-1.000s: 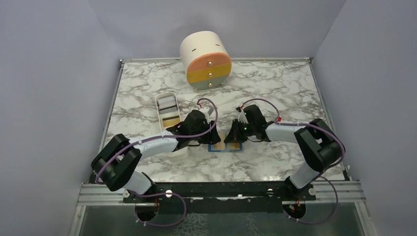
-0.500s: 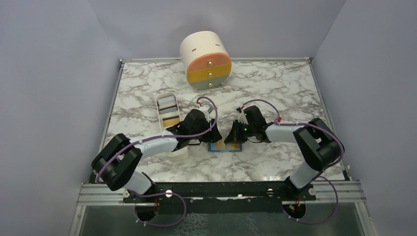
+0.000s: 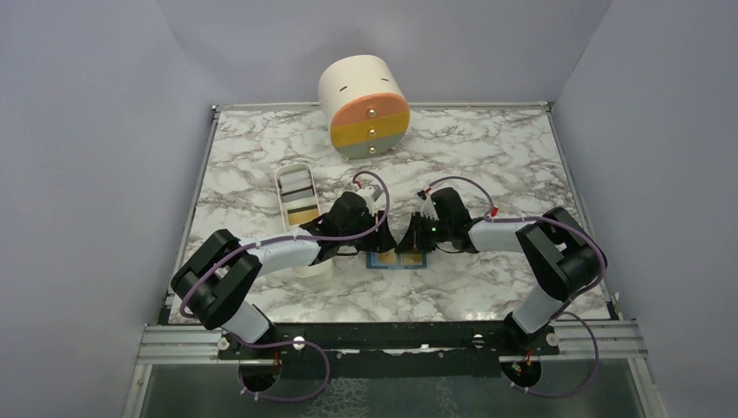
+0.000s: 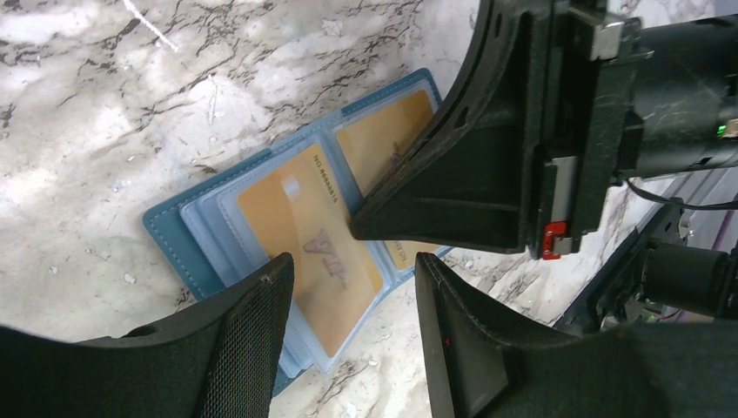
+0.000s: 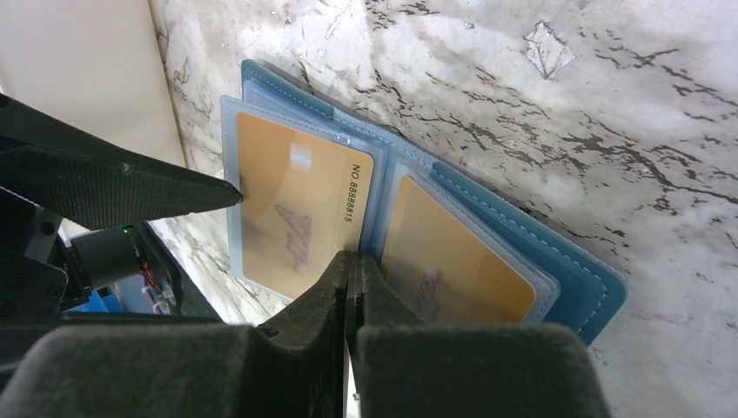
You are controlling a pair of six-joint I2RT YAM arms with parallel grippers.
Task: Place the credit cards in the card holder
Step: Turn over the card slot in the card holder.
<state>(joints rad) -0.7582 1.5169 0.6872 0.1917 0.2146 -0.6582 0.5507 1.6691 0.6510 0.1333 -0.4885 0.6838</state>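
While the long white oval tray (image 3: 297, 165) crowds its left, the left gripper (image 4: 352, 266), fingers (image 4: 244, 348) parted, hovers above the clear sleeve (image 5: 287, 122) of the open blue folding card holder (image 5: 583, 287) mid-table. Snagging could drag out the gold plastic card (image 5: 296, 209). The right gripper (image 5: 352, 261), pinched together, pins the fold; open marble tabletop (image 3: 505, 148) lies rightward.

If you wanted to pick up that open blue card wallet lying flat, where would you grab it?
Probably by the cover's outer edge, coming in low from the side. The open blue folding card holder lies flat on the marble table, so nothing stands up to pinch from above, but its blue rim sticks out past the gold cards.
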